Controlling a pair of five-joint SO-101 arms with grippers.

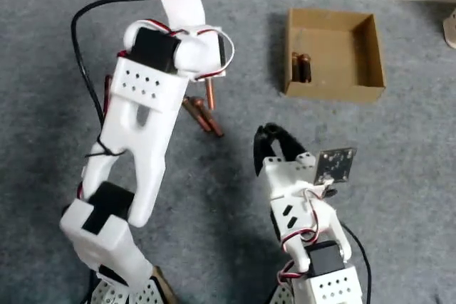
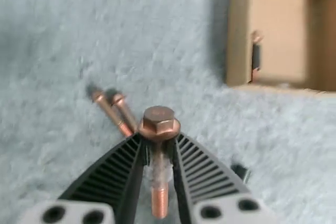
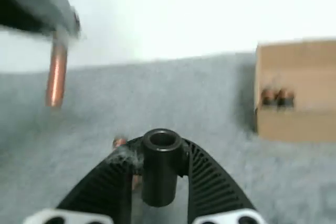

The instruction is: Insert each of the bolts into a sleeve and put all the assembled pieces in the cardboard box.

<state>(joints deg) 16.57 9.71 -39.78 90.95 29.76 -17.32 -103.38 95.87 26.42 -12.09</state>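
Observation:
My left gripper [image 2: 159, 141] is shut on a copper bolt [image 2: 158, 125], head toward the camera, and holds it above the grey mat; in the high view this bolt [image 1: 210, 95] hangs below the left gripper [image 1: 211, 76]. Two more bolts [image 1: 203, 115] lie on the mat just beneath it. My right gripper [image 3: 160, 149] is shut on a black sleeve [image 3: 159, 167], open end up, a little right of the held bolt [image 3: 56, 74]. The cardboard box [image 1: 365, 55] sits at the back right, with two assembled pieces [image 1: 301, 67] along its left wall.
The grey mat [image 1: 399, 169] covers the table. The left arm's white body [image 1: 135, 126] stretches diagonally across the left side. The right arm [image 1: 306, 233] rises from the front edge. A pale object [image 1: 450, 28] sits at the right border beside the box.

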